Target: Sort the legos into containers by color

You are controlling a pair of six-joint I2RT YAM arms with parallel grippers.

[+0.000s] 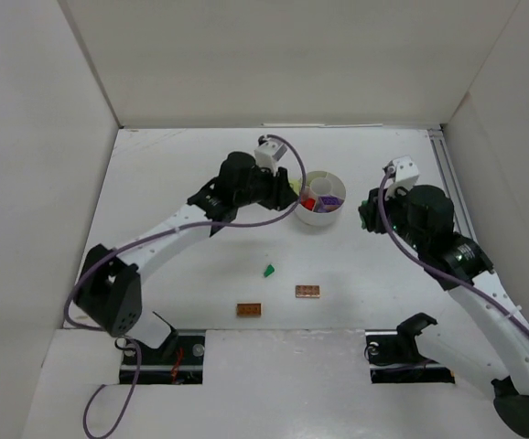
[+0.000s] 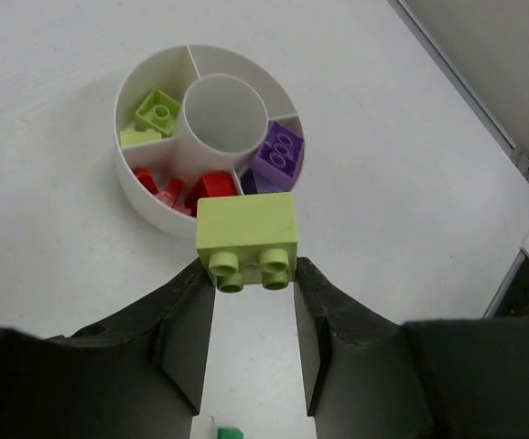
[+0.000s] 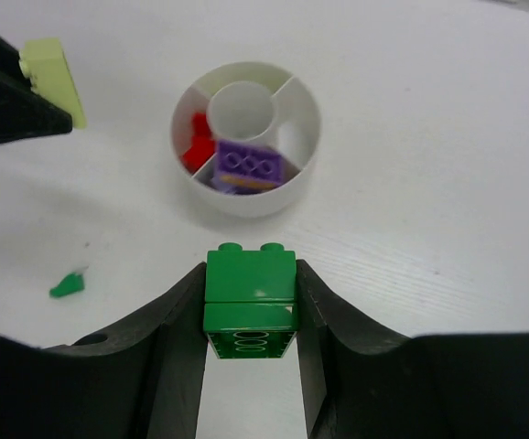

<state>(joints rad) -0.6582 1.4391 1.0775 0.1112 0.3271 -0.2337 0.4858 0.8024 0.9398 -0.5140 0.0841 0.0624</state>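
Note:
The round white dish (image 1: 318,218) stands at the table's middle back. It holds red bricks (image 2: 205,187), purple bricks (image 2: 278,155) and yellow-green bricks (image 2: 157,112) in separate wedges; its central well (image 2: 226,112) is empty. My left gripper (image 2: 251,274) is shut on a yellow-green brick (image 2: 246,229), held just left of the dish and above its near rim. My right gripper (image 3: 250,270) is shut on a stack of two dark green bricks (image 3: 251,293), right of the dish (image 3: 246,197).
A small dark green piece (image 1: 269,270) lies on the table in front of the dish. Two orange-brown bricks (image 1: 249,309) (image 1: 307,291) lie nearer the arm bases. White walls enclose the table on the left, back and right.

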